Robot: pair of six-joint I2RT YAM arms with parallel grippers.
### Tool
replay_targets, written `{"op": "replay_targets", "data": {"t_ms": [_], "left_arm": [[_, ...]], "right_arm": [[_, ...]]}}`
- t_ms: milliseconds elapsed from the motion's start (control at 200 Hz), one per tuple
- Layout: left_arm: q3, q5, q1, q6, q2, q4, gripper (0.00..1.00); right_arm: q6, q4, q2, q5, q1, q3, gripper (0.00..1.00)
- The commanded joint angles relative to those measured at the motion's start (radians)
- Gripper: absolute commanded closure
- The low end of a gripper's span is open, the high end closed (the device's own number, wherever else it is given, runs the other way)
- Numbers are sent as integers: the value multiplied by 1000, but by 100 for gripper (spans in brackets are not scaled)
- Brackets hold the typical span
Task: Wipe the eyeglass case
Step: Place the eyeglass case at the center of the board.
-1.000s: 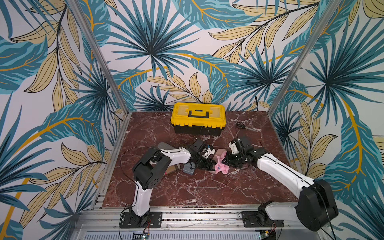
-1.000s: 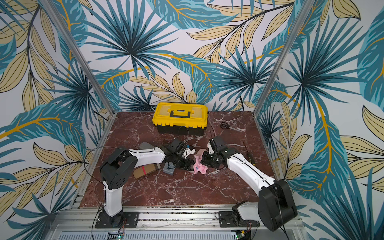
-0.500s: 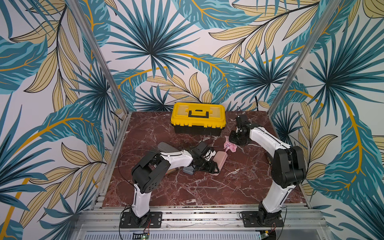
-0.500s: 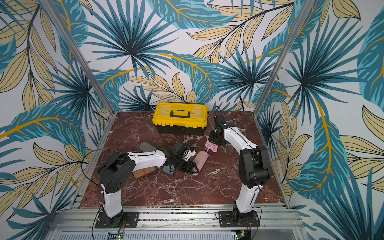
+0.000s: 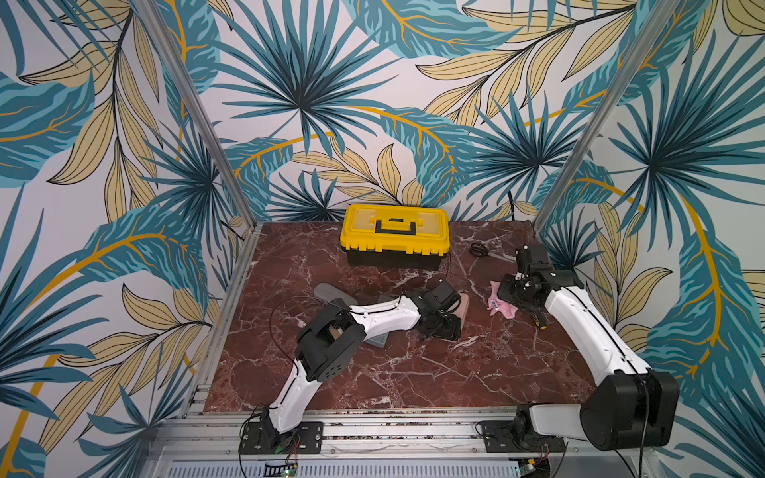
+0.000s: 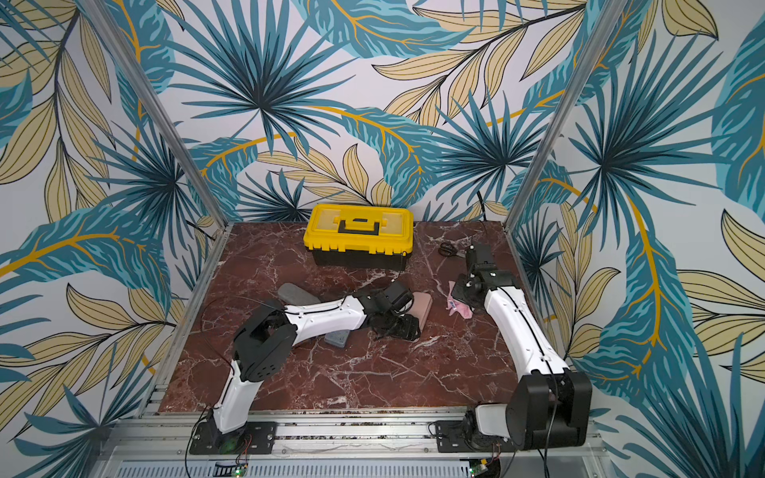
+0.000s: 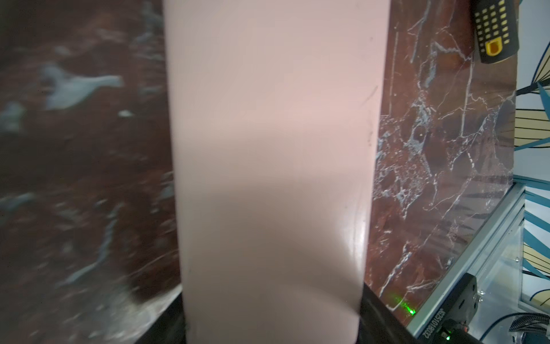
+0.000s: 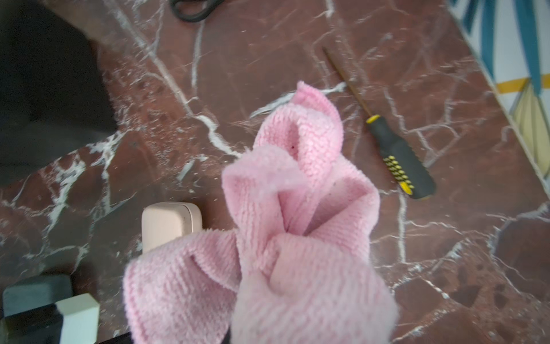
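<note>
The pale pink eyeglass case stands tilted over the middle of the marble table, and its smooth side fills the left wrist view. My left gripper is shut on its lower end, with a black jaw on either side. A crumpled pink cloth hangs from my right gripper, which is shut on it to the right of the case, with a gap between them. The cloth hides the right fingertips. In the right wrist view the case's end peeks out beside the cloth.
A yellow toolbox stands at the back, with black scissors to its right. A black-and-yellow screwdriver lies under the right arm. A grey case and a blue-grey one lie by the left arm.
The right arm has pulled the cloth off the case, swung toward the back and come to the right side. The left gripper keeps hold of the case.
</note>
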Motion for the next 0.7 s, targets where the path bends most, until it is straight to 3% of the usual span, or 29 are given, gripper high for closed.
{"op": "replay_targets", "data": {"t_ms": [0,170,406,546,691], "left_arm": [[152,-29,-30,-66,75,-85,92],[385,-48,-56,-98,202,-159,91],[543,-99,-88,-113,340,-216,88],[560,-86,-100,-120,388,-247,77],[560,-85,-101,-115,400,-277,56]], "right_arm": [[32,-7,-70,7,-19,-44,100],[44,1,-113,-17,-72,-76,100],[32,10,-130,-91,-124,-121,100],[40,33,-132,-127,-128,-137,100],[47,48,-113,-154,-129,-140,100]]}}
